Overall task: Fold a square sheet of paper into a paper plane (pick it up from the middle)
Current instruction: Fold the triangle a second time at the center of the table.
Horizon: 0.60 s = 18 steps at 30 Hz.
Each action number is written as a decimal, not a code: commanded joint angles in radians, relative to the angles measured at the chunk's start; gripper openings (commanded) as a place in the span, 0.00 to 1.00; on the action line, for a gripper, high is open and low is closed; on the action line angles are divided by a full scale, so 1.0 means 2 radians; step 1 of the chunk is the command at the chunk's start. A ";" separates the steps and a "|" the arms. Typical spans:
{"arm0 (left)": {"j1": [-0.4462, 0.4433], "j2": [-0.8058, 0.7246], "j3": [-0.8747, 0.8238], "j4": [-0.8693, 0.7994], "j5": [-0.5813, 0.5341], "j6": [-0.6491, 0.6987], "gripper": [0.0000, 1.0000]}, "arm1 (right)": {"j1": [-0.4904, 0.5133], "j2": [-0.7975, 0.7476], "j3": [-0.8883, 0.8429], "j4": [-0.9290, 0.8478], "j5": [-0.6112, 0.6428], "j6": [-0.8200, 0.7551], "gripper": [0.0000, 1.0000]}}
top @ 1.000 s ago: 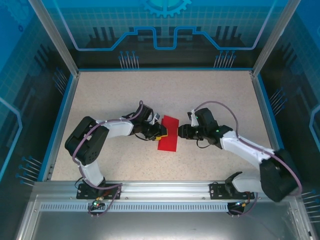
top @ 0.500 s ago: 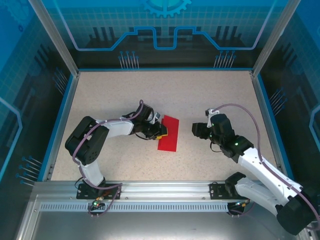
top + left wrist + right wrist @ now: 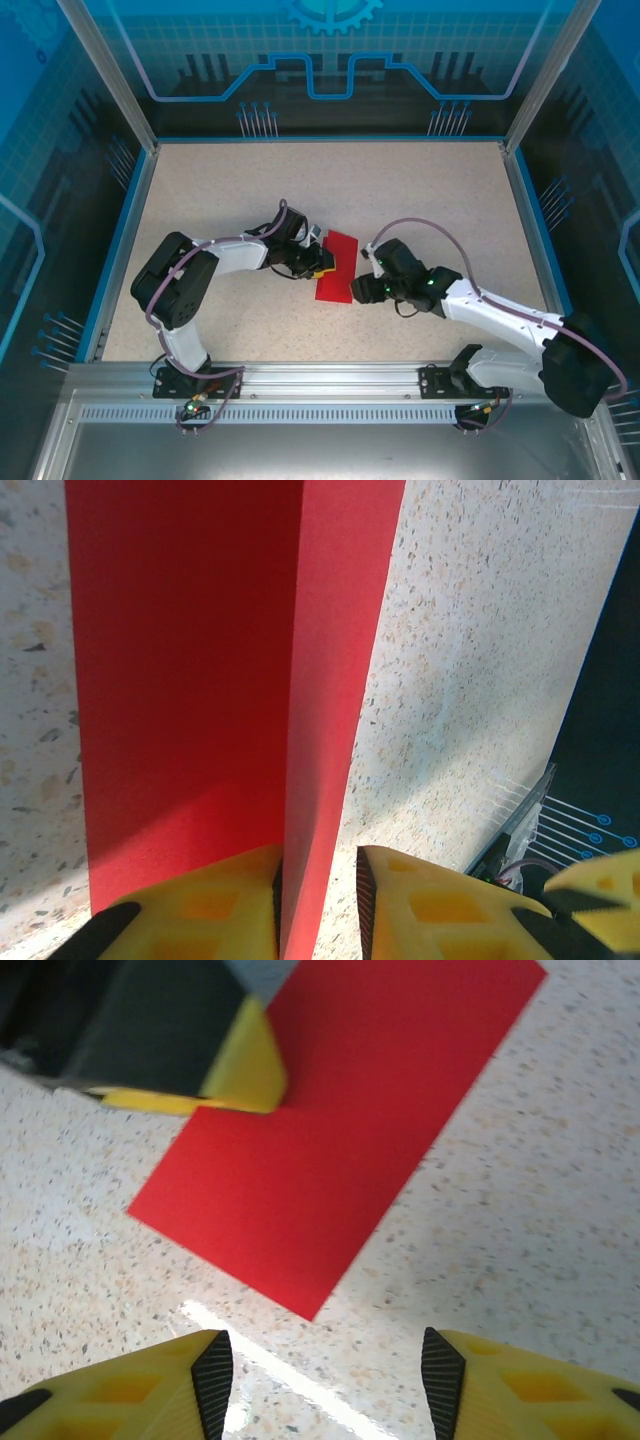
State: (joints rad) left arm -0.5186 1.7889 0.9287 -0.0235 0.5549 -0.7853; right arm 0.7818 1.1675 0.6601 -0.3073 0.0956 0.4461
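The square sheet of paper (image 3: 337,268) lies on the table folded into a red rectangle (image 3: 340,1130). My left gripper (image 3: 322,264) sits at its left long edge. In the left wrist view a raised red flap (image 3: 335,680) runs between the yellow fingers (image 3: 318,865). It lies against the left pad, and a strip of table shows before the right pad, so the jaws stand narrowly open. My right gripper (image 3: 354,290) hovers low by the paper's near right corner. It is open (image 3: 327,1355), with bare table between its pads. The left gripper's yellow finger (image 3: 240,1070) rests on the paper.
The speckled table (image 3: 420,190) has a blue rim, with glass walls on three sides. A metal rail (image 3: 330,380) runs along the near edge, where both arm bases are bolted. Open tabletop lies beyond and on both sides of the paper.
My right arm pulled back to the right, then swung in to the paper's near right corner, its jaws wider than a second ago. The left gripper and paper have stayed put.
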 commanded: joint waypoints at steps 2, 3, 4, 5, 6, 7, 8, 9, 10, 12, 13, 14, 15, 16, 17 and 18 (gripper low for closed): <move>0.004 0.012 0.015 -0.008 0.005 -0.003 0.27 | 0.061 0.017 0.029 -0.024 0.119 -0.015 0.56; 0.003 0.013 0.016 -0.008 0.005 -0.004 0.27 | 0.073 0.021 0.031 -0.026 0.133 -0.016 0.56; 0.003 0.014 0.017 -0.008 0.005 -0.004 0.27 | 0.086 0.024 0.035 -0.029 0.145 -0.019 0.56; 0.003 0.015 0.018 -0.006 0.006 -0.006 0.27 | 0.101 0.027 0.039 -0.032 0.161 -0.023 0.57; 0.003 0.015 0.018 -0.005 0.007 -0.007 0.27 | 0.113 0.031 0.041 -0.035 0.172 -0.026 0.58; 0.004 0.015 0.018 -0.006 0.008 -0.008 0.27 | 0.123 0.036 0.044 -0.036 0.181 -0.029 0.58; 0.003 0.014 0.019 -0.006 0.008 -0.008 0.27 | 0.129 0.041 0.048 -0.037 0.183 -0.031 0.58; 0.003 0.012 0.019 -0.006 0.008 -0.009 0.27 | 0.133 0.046 0.049 -0.036 0.183 -0.033 0.59; 0.003 0.012 0.018 -0.006 0.008 -0.009 0.27 | 0.137 0.052 0.053 -0.038 0.184 -0.034 0.59; 0.003 0.012 0.018 -0.006 0.007 -0.011 0.27 | 0.144 0.062 0.060 -0.042 0.189 -0.034 0.60; 0.004 0.011 0.017 -0.005 0.008 -0.011 0.27 | 0.146 0.066 0.063 -0.043 0.189 -0.033 0.60; 0.004 0.011 0.017 -0.004 0.009 -0.011 0.27 | 0.150 0.071 0.064 -0.042 0.188 -0.033 0.60; 0.003 0.010 0.016 -0.003 0.009 -0.012 0.27 | 0.153 0.073 0.065 -0.038 0.186 -0.033 0.60; 0.003 0.011 0.016 -0.002 0.009 -0.012 0.27 | 0.156 0.078 0.065 -0.032 0.180 -0.035 0.61; 0.003 0.011 0.017 -0.003 0.011 -0.012 0.27 | 0.161 0.083 0.068 -0.026 0.175 -0.039 0.61; 0.004 0.011 0.017 -0.004 0.012 -0.012 0.27 | 0.165 0.089 0.071 -0.021 0.174 -0.041 0.62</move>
State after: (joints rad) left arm -0.5186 1.8114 0.9398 -0.0212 0.5552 -0.7887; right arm 1.0779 1.3209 0.7650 -0.3634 0.4347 0.3847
